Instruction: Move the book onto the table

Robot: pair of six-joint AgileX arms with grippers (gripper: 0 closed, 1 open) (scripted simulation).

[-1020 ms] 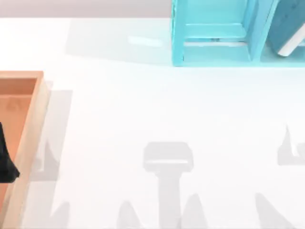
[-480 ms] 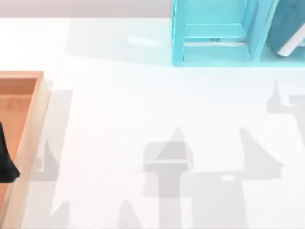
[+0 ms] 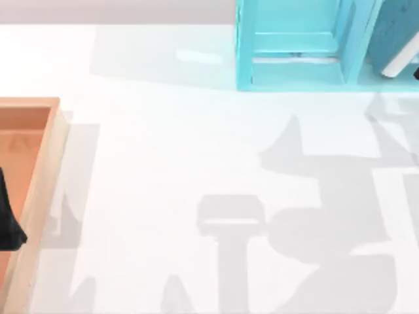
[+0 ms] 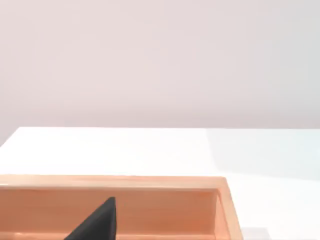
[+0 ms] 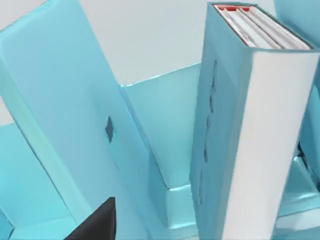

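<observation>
**Q:** Location of the large flat teal-blue book with white-grey page edges (image 3: 396, 36)?

**A:** Upright, slightly tilted, in the right-hand compartment of the light cyan shelf unit (image 3: 294, 46) at the far edge of the broad white glossy counter (image 3: 183, 157). Not yet on the counter. Seen close in the right wrist view (image 5: 250, 125), white spine outward, beside a cyan divider panel (image 5: 75, 100).

**Q:** State of each gripper?

**A:** Right gripper (image 5: 97, 222) near the shelf, one dark fingertip visible; opening impossible to tell, nothing seen held. Left gripper (image 4: 97, 222) parked over the orange-brown wooden tray (image 3: 39, 170) at the counter's left; opening likewise impossible to tell.

**Q:** Likely failures from here?

**A:** Judged only: collision of a finger with the divider or shelf wall on entry; a shallow pinch on the smooth cover, letting the book slip or pivot; toppling of the leaning book if nudged before closure; snagging on the shelf frame during withdrawal.
</observation>
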